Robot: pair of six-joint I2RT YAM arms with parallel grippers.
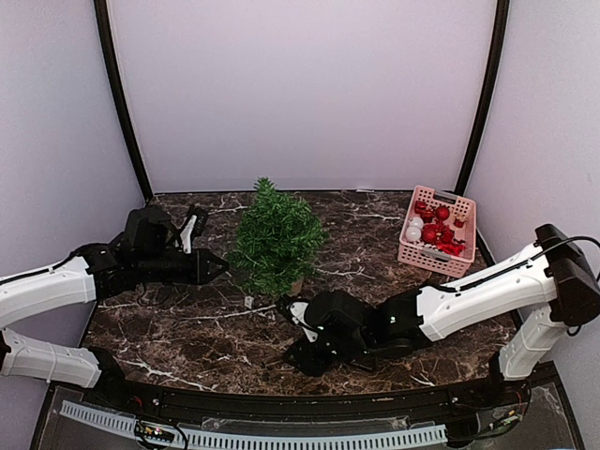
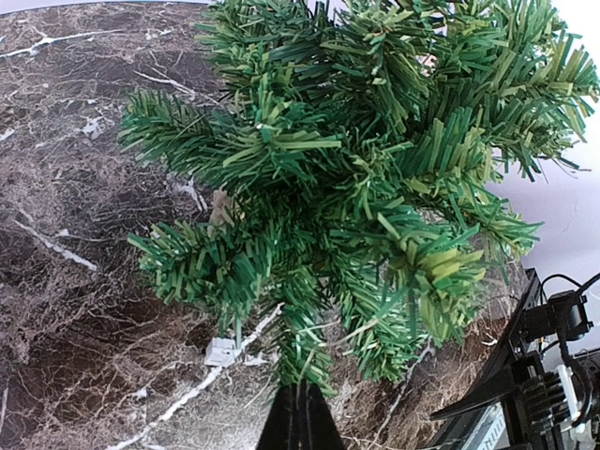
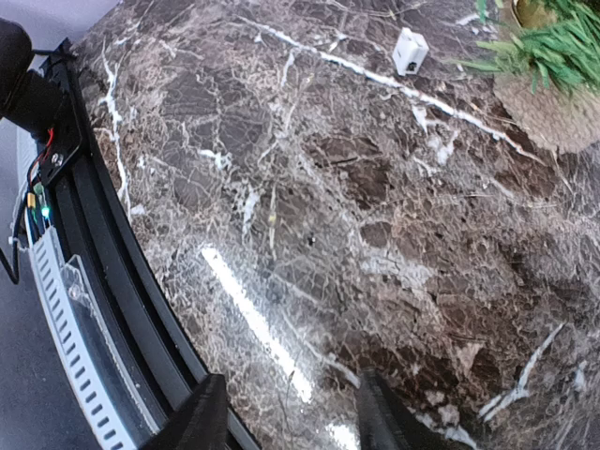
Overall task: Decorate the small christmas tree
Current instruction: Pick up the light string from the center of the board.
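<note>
**A:** Nearest first. How is the right gripper (image 3: 291, 424) set?

**B:** Low over the near middle of the marble table (image 1: 187, 337). Its wrist view shows two dark fingertips set apart with only bare stone between them. It holds nothing and touches nothing.

**A:** Anything next out from it?

**B:** A small white piece (image 3: 410, 50) lies flat on the stone, just near of the tree's foot and apart from both arms.

**A:** Left gripper (image 2: 300, 412)?

**B:** It reaches in from the left side. The fingers are pressed together into one dark point with nothing seen between them. The tip is right at the lowest left branches. Cannot tell whether it touches the needles.

**A:** The tree?

**B:** The small christmas tree (image 1: 277, 234) is left of centre, towards the far half of the table. It stands upright on its tan base (image 1: 296, 287), long axis vertical, tip pointing straight up. The branches spread evenly all round. No lean noted.

**A:** Farthest?

**B:** A pink basket (image 1: 427, 258) sits at the far right corner, well apart from the tree, with red and white ornaments (image 1: 433, 225) inside.
</note>
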